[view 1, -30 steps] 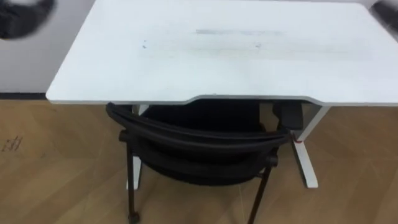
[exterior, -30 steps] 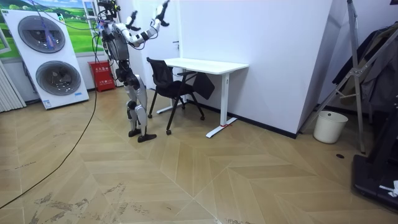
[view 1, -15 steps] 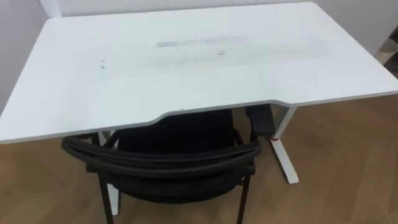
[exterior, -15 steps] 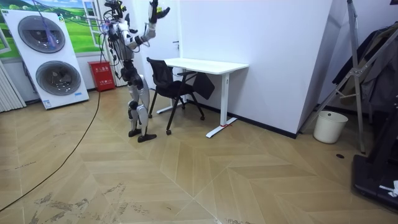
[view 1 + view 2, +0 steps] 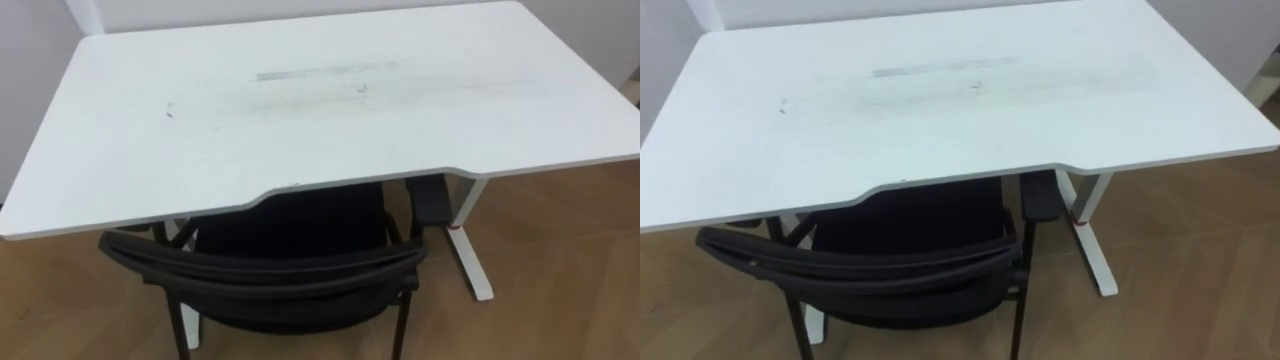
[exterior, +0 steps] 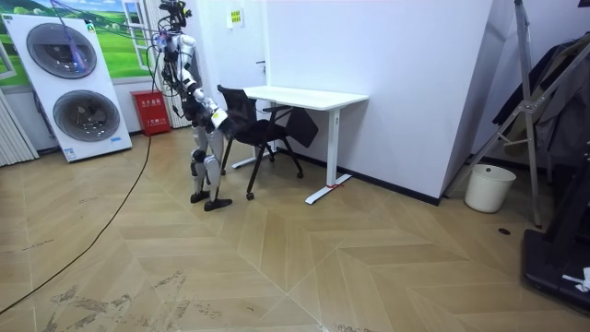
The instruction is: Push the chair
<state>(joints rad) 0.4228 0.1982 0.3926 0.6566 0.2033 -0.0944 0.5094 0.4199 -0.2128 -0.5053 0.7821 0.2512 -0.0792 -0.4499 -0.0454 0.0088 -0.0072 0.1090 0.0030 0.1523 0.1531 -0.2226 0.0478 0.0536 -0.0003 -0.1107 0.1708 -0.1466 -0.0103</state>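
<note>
Room view: your right hand (image 6: 215, 115) hung beside the chair (image 6: 241, 109), state untellable. A centred push toward the desk (image 6: 309, 96) suited.

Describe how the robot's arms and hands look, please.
They appear small, in the room view. The arm nearer the camera, probably the right one, is white from the shoulder down, with dark joints. Its hand looks dark. Thin dark cables hang around the shoulders. Finer markings are too small to tell.
</note>
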